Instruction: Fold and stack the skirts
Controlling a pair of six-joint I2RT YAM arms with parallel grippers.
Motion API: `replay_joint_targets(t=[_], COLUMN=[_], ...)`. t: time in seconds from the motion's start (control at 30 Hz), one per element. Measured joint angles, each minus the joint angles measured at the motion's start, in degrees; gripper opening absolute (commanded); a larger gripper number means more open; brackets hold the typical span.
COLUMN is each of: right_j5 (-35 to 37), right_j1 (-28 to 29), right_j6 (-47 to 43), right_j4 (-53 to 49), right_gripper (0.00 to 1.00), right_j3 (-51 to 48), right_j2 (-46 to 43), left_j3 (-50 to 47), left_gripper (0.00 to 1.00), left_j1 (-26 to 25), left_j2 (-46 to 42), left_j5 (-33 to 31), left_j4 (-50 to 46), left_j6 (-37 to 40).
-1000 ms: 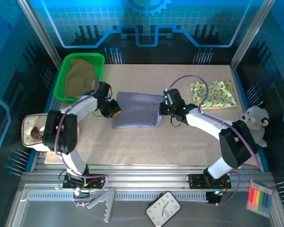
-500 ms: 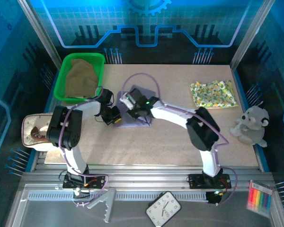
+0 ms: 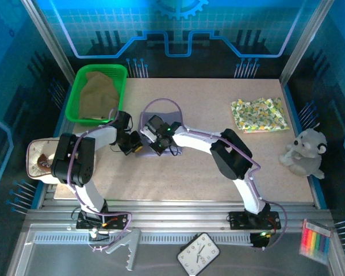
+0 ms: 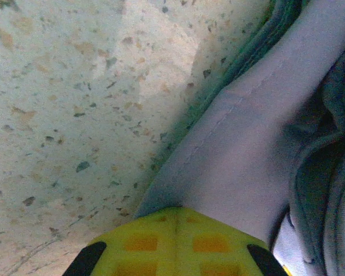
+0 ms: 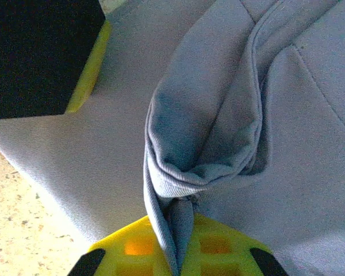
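Right across went the right gripper (image 5: 175, 230): a second earlier it had sat at the lavender skirt's (image 3: 173, 122) right edge, and now it was over at the left edge, with the cloth doubled over from a broad spread rectangle into a small bundle. Meanwhile the left gripper (image 4: 175, 221) had clamped down from partly open.

Closest in, the left gripper's yellow fingers (image 4: 144, 244) were pressed together with no gap, and a flat lavender layer ran in under their tips. Whether they truly pinched it could not be told. Speckled table (image 4: 63, 103) lay bare to the left of those fingers. The skirt's stitched edge ran diagonally away from them, up and to the right.

Just beside it, the right gripper's fingers were tight on a gathered ridge of lavender cloth that stood up between the pads. From that pinch the fold rose away in a thick rolled crease, with smooth plain fabric and a seam line to the right of the fingers. The left gripper's dark block stood beyond and to the left, resting on the same cloth.

From above, the bundle lay under and just behind both grippers, and its long axis was hard to read beneath the arm.

Well off to the right of the fingers sat the white plush toy (image 3: 303, 154). Farther back on that side lay the floral skirt (image 3: 259, 114), folded flat with its long axis left to right.

Far back and to the left, the olive-tan skirt (image 3: 99, 95) was heaped in the green basket (image 3: 75, 109).
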Motion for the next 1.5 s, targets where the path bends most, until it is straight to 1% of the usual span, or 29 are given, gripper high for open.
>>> replay_joint_targets(t=[0.1,0.23,0.4,0.53,0.63,0.77,0.83,0.93,1.2,1.5], right_j5=[-2.5,-6.0,-7.8,-9.0,-10.8,-13.1,-13.9,-14.9,-16.5,-17.5], right_j1=[-0.8,-1.4,-1.4,-1.5,-1.5,-1.5,-1.6,-1.8,-2.7,-3.2], right_j6=[1.7,4.2,6.9,8.9,9.6,9.9,9.9,10.6,14.3,21.7], right_j4=[-0.2,-0.1,1.0,1.1,0.6,0.8,0.7,0.7,1.6,5.3], right_gripper=[0.0,0.0,0.0,0.0,0.0,0.01,0.01,0.01,0.0,0.01], right_j3=[0.6,3.8,5.5,5.5,5.2,5.2,5.2,5.2,5.2,5.2], right_j2=[-0.7,-0.7,-0.2,2.5,3.7,3.8,3.8,3.8,3.8,3.7], left_j3=[-0.4,-0.5,-0.5,-0.5,-0.5,-0.5,-0.5,-0.5,-1.7,-1.7], left_gripper=[0.0,0.0,0.0,0.12,0.18,0.2,0.2,0.14,0.07,0.07], left_j1=[0.2,0.2,0.2,0.5,1.2,3.0,3.9,4.4,4.4,4.3], left_j2=[0.0,0.0,-0.2,-0.6,-2.1,-6.8,-9.5,-10.4,-2.1,-1.7], left_j5=[1.1,1.5,1.5,1.5,1.8,1.4,0.1,-0.8,-0.1,0.8], left_j4=[1.0,1.3,1.3,0.8,-0.5,-2.8,-3.6,-3.6,-3.0,-2.3], left_j6=[-0.1,-0.7,-0.7,-0.7,-1.0,-0.9,-0.7,-0.2,0.6,0.6])
